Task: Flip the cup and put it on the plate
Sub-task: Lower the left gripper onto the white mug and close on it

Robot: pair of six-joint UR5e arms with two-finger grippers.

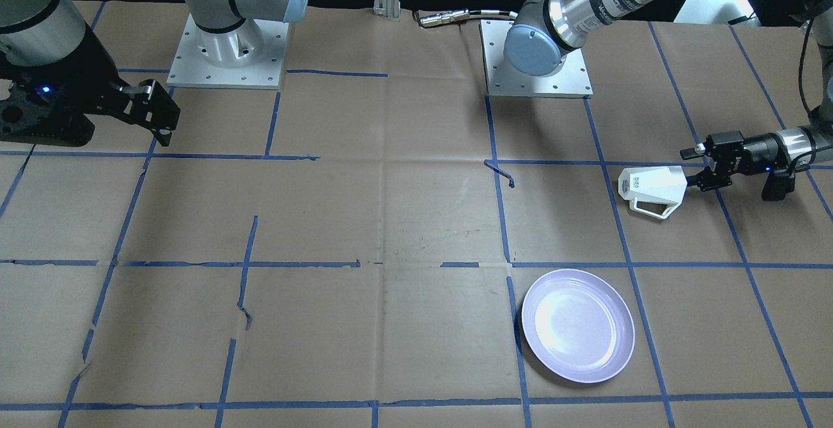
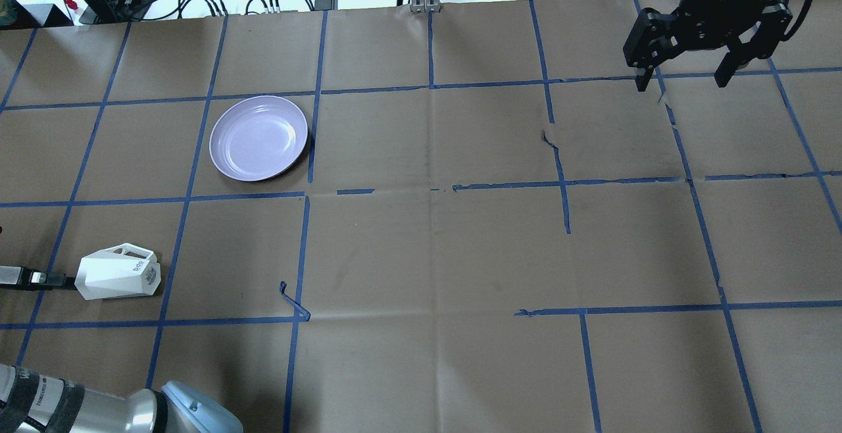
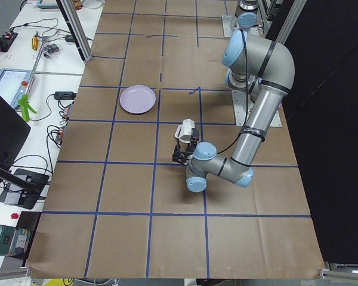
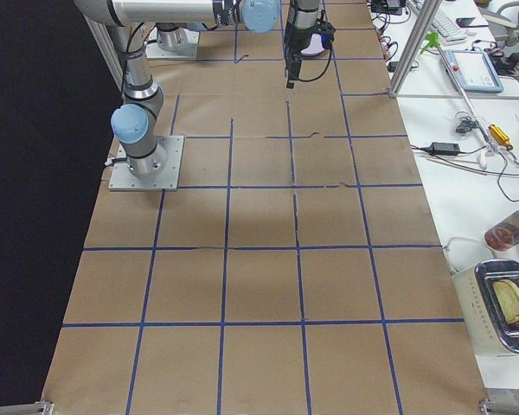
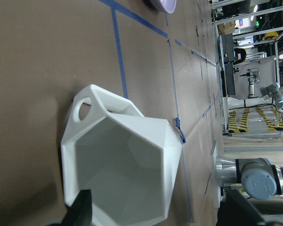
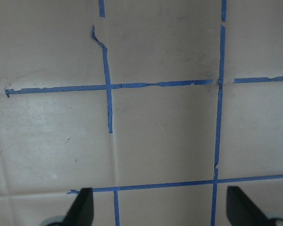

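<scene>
The white faceted cup lies on its side on the brown paper, handle toward the table's front, mouth toward my left gripper. That gripper is open and level with the table, right at the cup's rim. In the left wrist view the cup's mouth fills only part of the frame. One fingertip overlaps the mouth's edge and the other is outside the cup. The lavender plate sits empty, apart from the cup. My right gripper is open and empty, far across the table.
Blue tape lines grid the paper, with a loose tape curl near the middle. Both arm bases stand at the robot's edge. Benches with cables and a toaster lie beyond the table's far side.
</scene>
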